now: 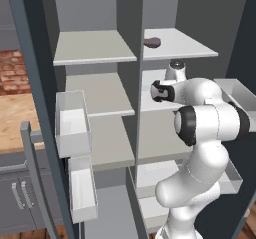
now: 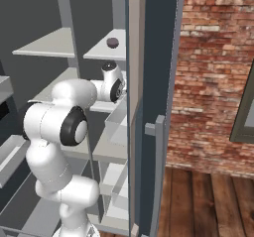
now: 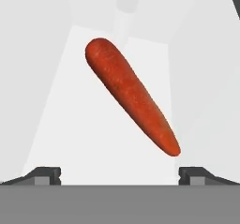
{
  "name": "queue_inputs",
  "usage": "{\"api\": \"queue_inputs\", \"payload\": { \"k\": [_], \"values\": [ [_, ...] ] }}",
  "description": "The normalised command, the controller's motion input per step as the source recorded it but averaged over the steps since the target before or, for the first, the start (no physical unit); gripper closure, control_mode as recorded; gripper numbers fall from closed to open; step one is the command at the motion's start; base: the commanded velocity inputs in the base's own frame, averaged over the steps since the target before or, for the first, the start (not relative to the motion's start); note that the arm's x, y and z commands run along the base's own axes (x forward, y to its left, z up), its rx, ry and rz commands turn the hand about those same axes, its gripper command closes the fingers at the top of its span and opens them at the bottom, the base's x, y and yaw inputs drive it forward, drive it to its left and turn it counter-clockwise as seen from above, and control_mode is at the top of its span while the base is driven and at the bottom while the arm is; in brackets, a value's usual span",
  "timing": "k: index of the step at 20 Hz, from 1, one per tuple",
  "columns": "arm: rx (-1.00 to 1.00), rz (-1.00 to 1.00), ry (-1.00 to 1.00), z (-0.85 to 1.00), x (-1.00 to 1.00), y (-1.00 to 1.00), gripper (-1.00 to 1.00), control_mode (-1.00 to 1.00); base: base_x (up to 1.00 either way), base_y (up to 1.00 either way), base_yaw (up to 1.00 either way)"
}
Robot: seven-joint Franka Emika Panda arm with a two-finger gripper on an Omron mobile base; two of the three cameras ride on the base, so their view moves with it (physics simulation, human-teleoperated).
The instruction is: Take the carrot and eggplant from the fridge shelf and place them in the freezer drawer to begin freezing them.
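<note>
Carrot (image 3: 131, 101) lies on a pale shelf surface (image 3: 75, 138), ahead of the gripper (image 3: 120, 174) and between the lines of its 2 fingertips (image 3: 44, 175), set diagonally, touching neither. Fingers stand wide apart, nothing held. Eggplant (image 1: 152, 42) rests on the upper shelf (image 1: 185, 45), above the hand.

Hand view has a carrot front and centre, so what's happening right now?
The arm is reaching into the open fridge, its claw open and hovering over the carrot, which lies loose on a pale shelf, not gripped yet. The eggplant sits on the upper right shelf. Neither vegetable has been moved yet.
</note>
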Motion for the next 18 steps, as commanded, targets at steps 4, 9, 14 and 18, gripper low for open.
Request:
{"api": "queue_inputs", "payload": {
  "k": [4, 9, 14, 18],
  "values": [
    [0.00, 0.00, 0.00, -0.10, 0.25, -0.06, -1.00, -1.00, 0.00, 0.00, 0.00],
    [0.00, 0.00, 0.00, -0.11, 0.25, -0.04, -1.00, -1.00, 0.00, 0.00, 0.00],
    [0.00, 0.00, 0.00, -0.13, 0.27, -0.06, -1.00, -1.00, 0.00, 0.00, 0.00],
    [0.00, 0.00, 0.00, -0.10, 0.31, -0.06, -1.00, -1.00, 0.00, 0.00, 0.00]
  ]
}}
